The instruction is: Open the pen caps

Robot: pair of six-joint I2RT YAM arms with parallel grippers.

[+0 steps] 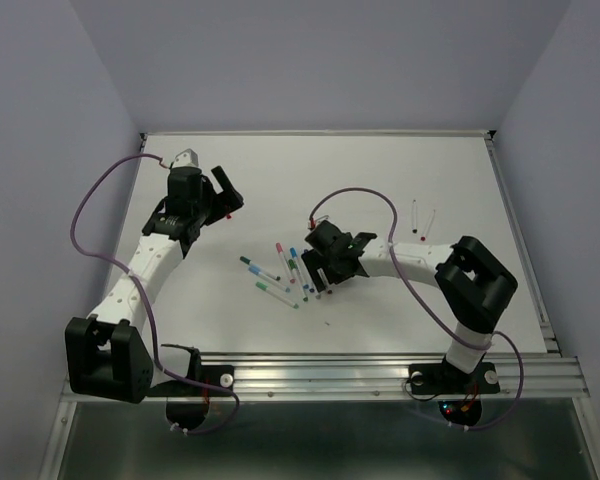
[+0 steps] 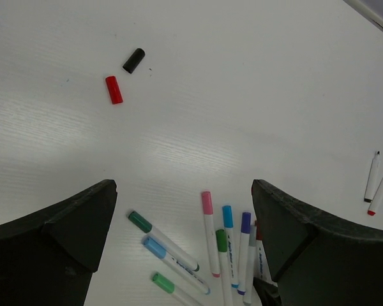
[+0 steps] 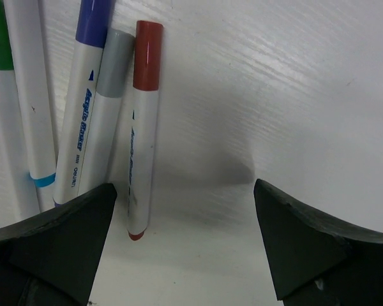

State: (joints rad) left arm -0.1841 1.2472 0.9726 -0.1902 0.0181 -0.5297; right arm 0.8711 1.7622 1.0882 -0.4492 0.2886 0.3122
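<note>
Overhead: white tabletop (image 1: 380, 170), both arms reaching out over it.

Left fingers (image 2: 64, 242): spread wide, released, nothing between them. They hang over the far left part of the tabletop.

Loose caps: a red cap (image 2: 113, 89) and a black cap (image 2: 133, 60) lie on bare tabletop beyond the left fingers. They are near each other but not touching, and neither is on a pen.

Cluster of pens (image 1: 290, 272): mid-tabletop, white barrels, caps on.
- Seen from the left wrist, a pink cap (image 2: 207, 203), blue cap (image 2: 227, 217), green cap (image 2: 221, 240) and purple cap (image 2: 245, 222) sit close together in a loose fan.
- Left of these, three more pens lie aslant. They carry a dark green cap (image 2: 140, 221), a light blue cap (image 2: 154, 247) and a second green one at the bottom edge of the view.

Right fingers (image 3: 306, 242): low over the right edge of the cluster, wide apart, released, gripping nothing.
- Just under them, a dark red cap (image 3: 147, 54) sits on its barrel, touching a grey cap (image 3: 116, 64) on the next pen.
- The tail end of the dark-red-capped pen lies in the gap close beside one finger, not pinched.

Far right: a pair of uncapped pens (image 2: 372, 178) lies well apart from the cluster, side by side, one with a black tip and one with a red tip.
</note>
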